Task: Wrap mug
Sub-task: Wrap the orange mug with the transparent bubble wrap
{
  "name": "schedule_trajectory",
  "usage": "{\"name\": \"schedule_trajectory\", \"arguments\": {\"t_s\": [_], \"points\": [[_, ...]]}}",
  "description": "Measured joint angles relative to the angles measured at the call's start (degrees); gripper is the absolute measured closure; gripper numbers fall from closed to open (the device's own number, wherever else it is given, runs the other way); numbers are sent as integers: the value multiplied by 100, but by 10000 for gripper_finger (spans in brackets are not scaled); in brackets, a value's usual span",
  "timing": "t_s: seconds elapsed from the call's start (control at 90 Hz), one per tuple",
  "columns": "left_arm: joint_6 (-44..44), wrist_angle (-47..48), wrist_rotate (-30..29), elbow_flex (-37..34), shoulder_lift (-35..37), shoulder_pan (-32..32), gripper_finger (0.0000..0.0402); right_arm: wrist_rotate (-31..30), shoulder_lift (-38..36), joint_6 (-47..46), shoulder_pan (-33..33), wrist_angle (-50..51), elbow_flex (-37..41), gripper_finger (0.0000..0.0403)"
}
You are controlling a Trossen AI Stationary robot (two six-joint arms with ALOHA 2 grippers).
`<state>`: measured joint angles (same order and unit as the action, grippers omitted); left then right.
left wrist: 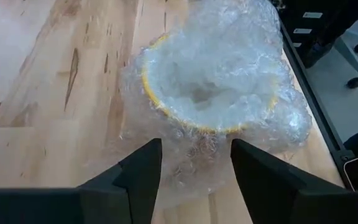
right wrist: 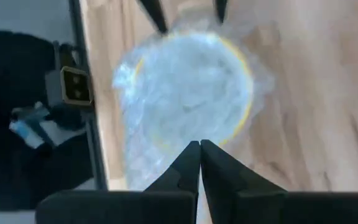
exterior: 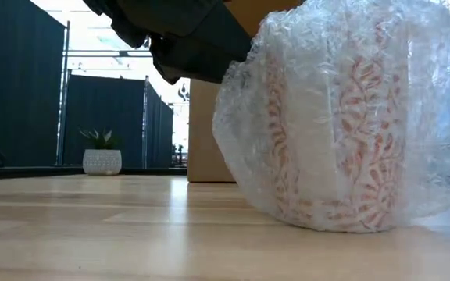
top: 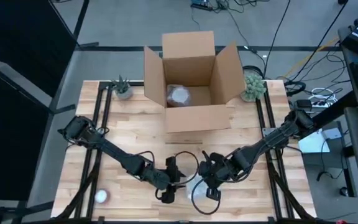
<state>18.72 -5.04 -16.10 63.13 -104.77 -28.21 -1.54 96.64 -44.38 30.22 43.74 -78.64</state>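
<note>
The mug point(exterior: 342, 125) stands upright on the desk point(exterior: 92, 234) near its front edge, already swathed in bubble wrap point(left wrist: 216, 68); red patterning shows through the plastic on its side, and its yellow rim is visible with wrap pushed down into the mouth. Loose wrap bulges out around the base.

The left end effector point(left wrist: 194, 165) hovers just beside the mug with its fingers apart, the gap facing the wrapped wall. The right end effector point(right wrist: 200, 155) hangs above the rim with its fingers pressed together and nothing between them.

The step in hand looks like tucking and tightening the wrap. To do it well, I would judge that the left end effector should pinch only the slack film near the base rather than the mug wall, so the mug does not tip or slide. The right one, shut as it is, could serve as a blunt poker, pressing the loose film deeper into the mouth, straight down so the mug stays put.

Farther back on the desk an open cardboard box point(top: 191, 81) holds another wrapped item point(top: 179, 95), probably where this mug goes next.
</note>
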Motion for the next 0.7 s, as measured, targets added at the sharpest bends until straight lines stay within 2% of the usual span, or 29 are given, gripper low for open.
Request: {"name": "schedule_trajectory", "arguments": {"t_s": [0.211, 0.356, 0.511, 0.7], "points": [[-1, -2, -2, 0, 0, 0, 219, 151, 2, 163, 124, 313, -793, 403], [-2, -2, -2, 0, 0, 0, 219, -205, 64, 315, 175, 141, -1002, 403], [-2, -4, -7, 0, 0, 0, 219, -281, 659, 510, 107, 116, -991, 403], [-2, 2, -42, 0, 0, 7, 219, -20, 1332, 522, -87, 388, -991, 403]]}}
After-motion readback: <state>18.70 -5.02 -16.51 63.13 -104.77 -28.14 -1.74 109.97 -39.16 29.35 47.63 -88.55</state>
